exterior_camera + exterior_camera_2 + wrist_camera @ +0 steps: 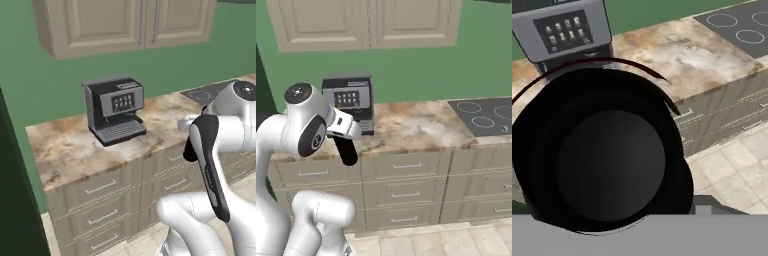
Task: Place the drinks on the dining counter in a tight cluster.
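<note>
I have the gripper (347, 150) clamped on a dark bottle (607, 160); it hangs down from the hand, long axis along the fingers, its round end facing the hand view. Beyond it lies the long counter (421, 127) with the coffee machine (351, 100), not the dining counter, so I judge I must turn away.

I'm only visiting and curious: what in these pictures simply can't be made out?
- Hand view: the dark bottle is seen end-on and close up, so its height, shape and label are hidden.
- Right base view: the arm covers the lower left of the coffee machine, and its screen icons are too small to read.
- Right base view: the cooktop is cut off by the right edge.
</note>
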Tool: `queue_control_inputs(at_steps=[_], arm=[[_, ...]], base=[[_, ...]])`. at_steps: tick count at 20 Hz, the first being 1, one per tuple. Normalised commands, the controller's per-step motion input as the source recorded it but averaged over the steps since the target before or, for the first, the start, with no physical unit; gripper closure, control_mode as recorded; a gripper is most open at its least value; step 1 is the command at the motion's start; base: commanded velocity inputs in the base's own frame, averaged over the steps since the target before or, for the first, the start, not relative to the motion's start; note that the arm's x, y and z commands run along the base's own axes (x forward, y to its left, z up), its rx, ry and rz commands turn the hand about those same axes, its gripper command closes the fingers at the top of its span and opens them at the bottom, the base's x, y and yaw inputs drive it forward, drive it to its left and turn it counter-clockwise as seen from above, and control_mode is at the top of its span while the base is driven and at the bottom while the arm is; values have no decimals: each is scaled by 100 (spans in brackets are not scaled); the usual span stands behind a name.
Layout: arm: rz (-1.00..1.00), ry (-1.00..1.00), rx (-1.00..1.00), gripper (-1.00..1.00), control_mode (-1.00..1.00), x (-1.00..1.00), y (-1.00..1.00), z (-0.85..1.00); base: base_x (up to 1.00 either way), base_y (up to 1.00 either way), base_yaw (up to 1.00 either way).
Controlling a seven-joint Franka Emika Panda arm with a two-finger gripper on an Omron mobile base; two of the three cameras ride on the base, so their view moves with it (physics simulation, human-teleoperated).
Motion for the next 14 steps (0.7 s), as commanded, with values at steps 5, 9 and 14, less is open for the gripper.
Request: queue_control_inputs(at_steps=[5,9,14], arm=[[0,0,0,100,100,0,0,0],[0,0,0,100,100,0,0,0],[0,0,0,100,100,0,0,0]], base=[[5,-11,-86],[8,-3,-86],[64,0,-68]])
